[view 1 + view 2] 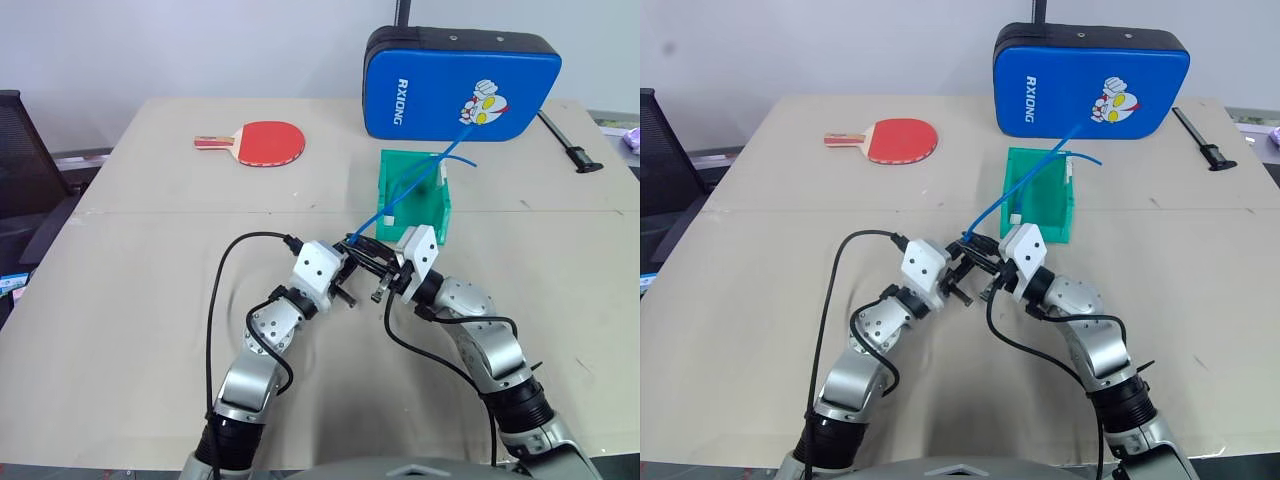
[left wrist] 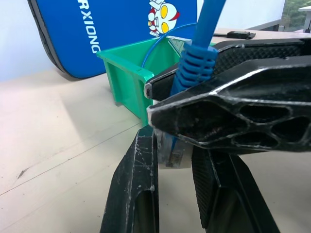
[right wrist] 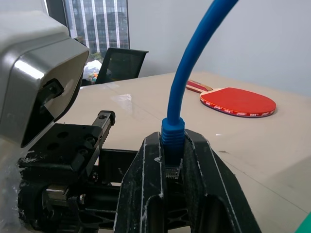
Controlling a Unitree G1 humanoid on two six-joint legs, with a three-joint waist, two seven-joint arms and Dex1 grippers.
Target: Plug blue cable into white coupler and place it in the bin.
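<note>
- The right end effector [image 3: 167, 194] is clamping the blue cable [image 3: 187, 73] by the ribbed boot just behind its clear plug, its two black fingers [image 3: 143, 194] pressed narrow against either side.
- The left end effector [image 2: 175, 194] is meeting the right one above the middle of the desk [image 1: 130, 300]; its fingers are nearly closed around a small clear piece at the cable's tip, and I cannot tell whether that is the plug or the white coupler.
- From the grip, the blue cable is rising and running over the bin [image 1: 400, 195] toward the desk's far edge.
- The bin is standing just beyond the end effectors, in front of a blue padded case [image 1: 440, 85].
- A red paddle [image 1: 262, 142] is lying near the far left corner.
</note>
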